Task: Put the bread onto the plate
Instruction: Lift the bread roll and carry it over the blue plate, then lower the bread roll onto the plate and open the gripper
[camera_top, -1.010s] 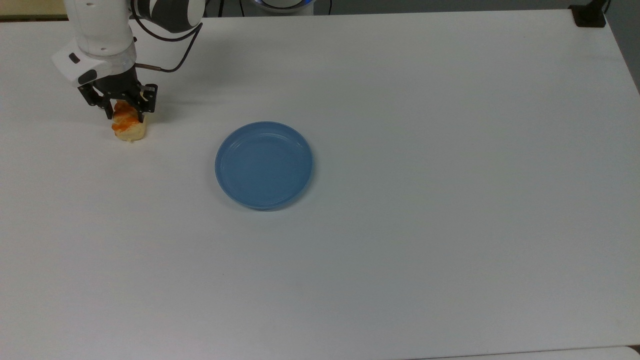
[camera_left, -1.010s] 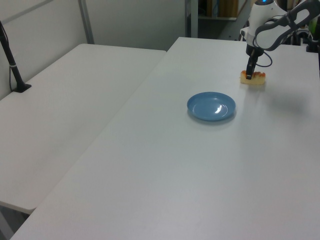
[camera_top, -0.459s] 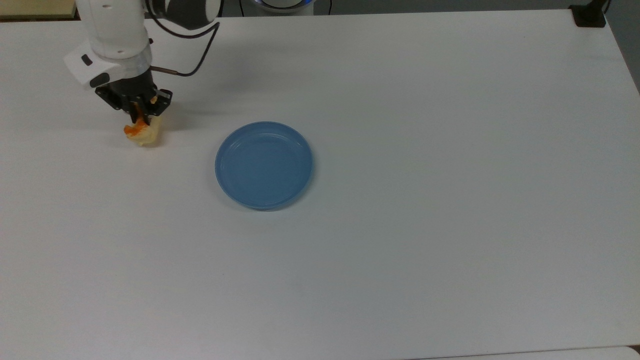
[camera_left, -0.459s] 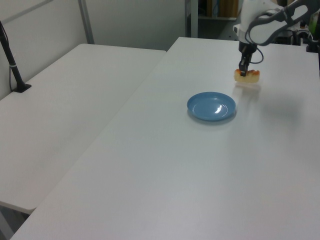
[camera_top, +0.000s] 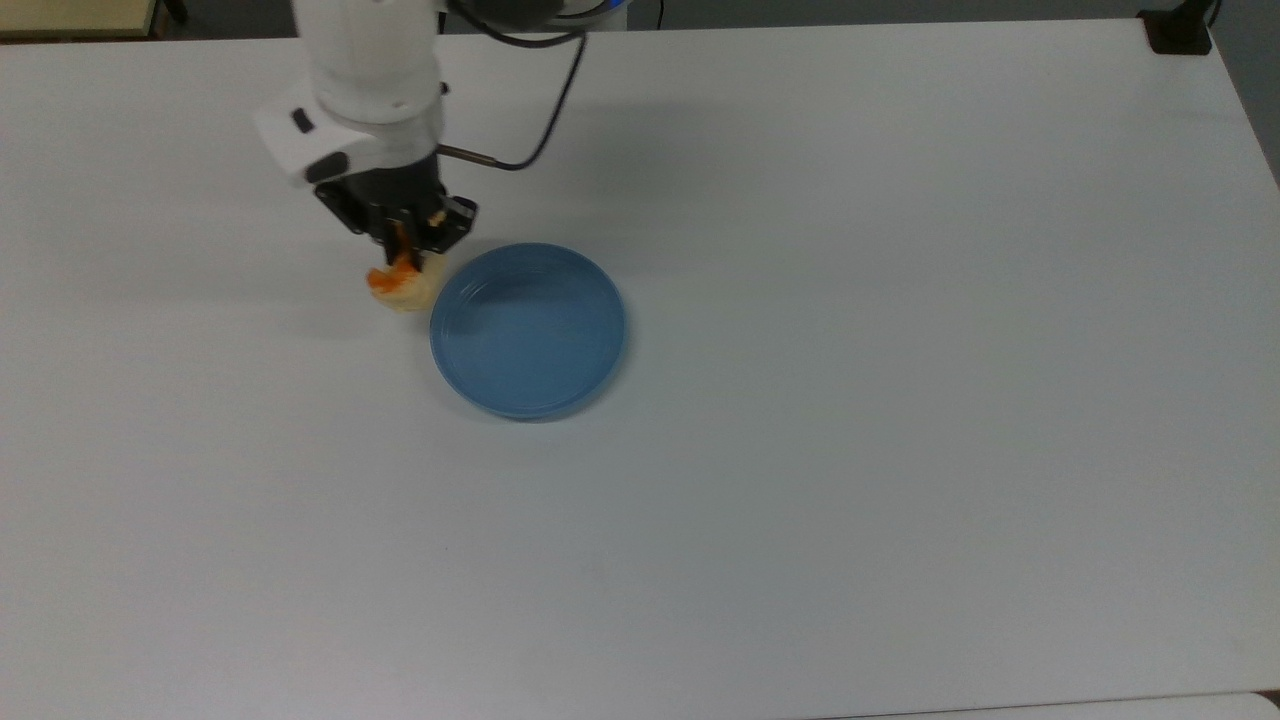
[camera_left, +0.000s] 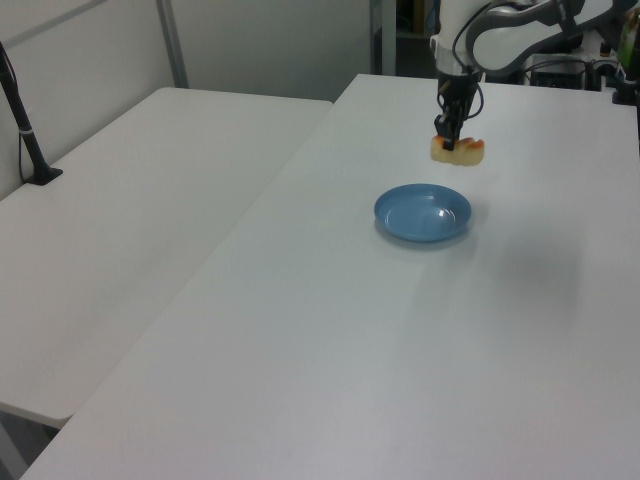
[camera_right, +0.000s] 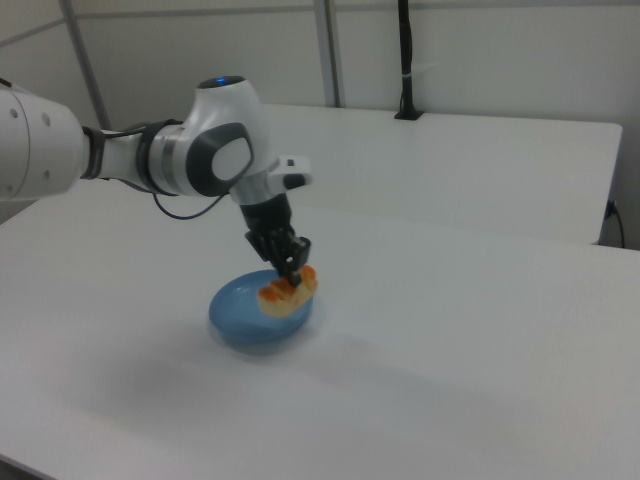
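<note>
The pale-yellow bread (camera_top: 402, 287) (camera_left: 457, 150) (camera_right: 286, 293) with orange-brown patches hangs in the air, my gripper (camera_top: 405, 243) (camera_left: 449, 139) (camera_right: 291, 267) shut on it from above. In the top view it is just off the left rim of the round light-blue plate (camera_top: 528, 328), which lies flat on the white table. The left view puts the bread above and beyond the plate (camera_left: 423, 213), clearly lifted off the surface. In the right view the bread overlaps the plate (camera_right: 245, 322) at its right side.
The white table (camera_top: 900, 400) stretches wide around the plate. A second white table (camera_left: 140, 190) adjoins it on the left view's left, with a black post (camera_left: 22, 120) clamped there. A black mount (camera_top: 1180, 30) sits at the top view's far right corner.
My gripper has carried the bread off the table and rightward in the top view, from the far left corner up to the plate's left rim. The plate has not moved.
</note>
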